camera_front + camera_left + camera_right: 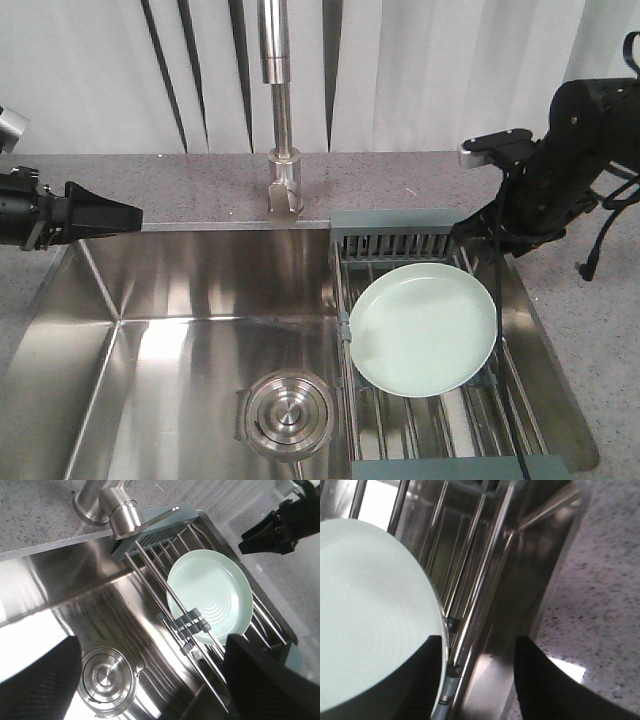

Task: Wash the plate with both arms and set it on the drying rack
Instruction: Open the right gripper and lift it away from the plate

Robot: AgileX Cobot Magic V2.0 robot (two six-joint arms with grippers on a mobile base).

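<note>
The pale mint-green plate (pixel 425 325) lies tilted on the drying rack (pixel 400 225), which spans the right part of the sink. In the left wrist view the plate (pixel 212 592) rests on the rack's metal rods (pixel 150 565). My right gripper (pixel 463 232) hovers open over the rack's far right corner. The right wrist view shows its jaws (pixel 479 639) apart and empty, the left one just above the plate's rim (pixel 365 630), with rack rods (pixel 490 555) below. My left gripper (pixel 125 213) stands open at the sink's left edge, empty (pixel 150 640).
A steel faucet (pixel 283 150) rises behind the sink's middle. The round steel drain (pixel 290 412) sits in the basin floor, left of the rack. Speckled grey counter (pixel 590 300) surrounds the sink. Vertical blinds back the scene.
</note>
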